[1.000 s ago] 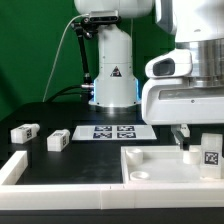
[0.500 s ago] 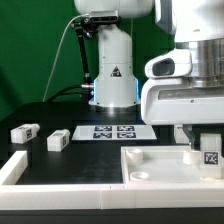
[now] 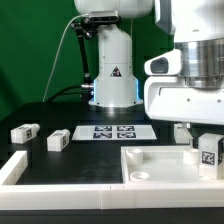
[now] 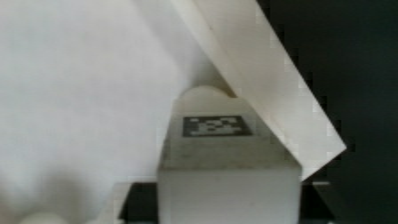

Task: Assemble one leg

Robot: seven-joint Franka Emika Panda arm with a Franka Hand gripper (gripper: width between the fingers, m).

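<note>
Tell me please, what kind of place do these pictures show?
Probably a robotics lab bench for assembly trials. A robot arm base stands on a black table, the marker board lies flat on it, and loose white tagged legs wait nearby.

I see a black table top (image 3: 50, 112) carrying everything. The thin flat white marker board (image 3: 112, 132) printed with black tags lies flat near its middle. Toward the exterior view's left of that board lie two small white stubby leg blocks (image 3: 57, 141) (image 3: 25, 131), apart from each other. In front of the board rests a large white tray-like piece (image 3: 160, 165).
</note>
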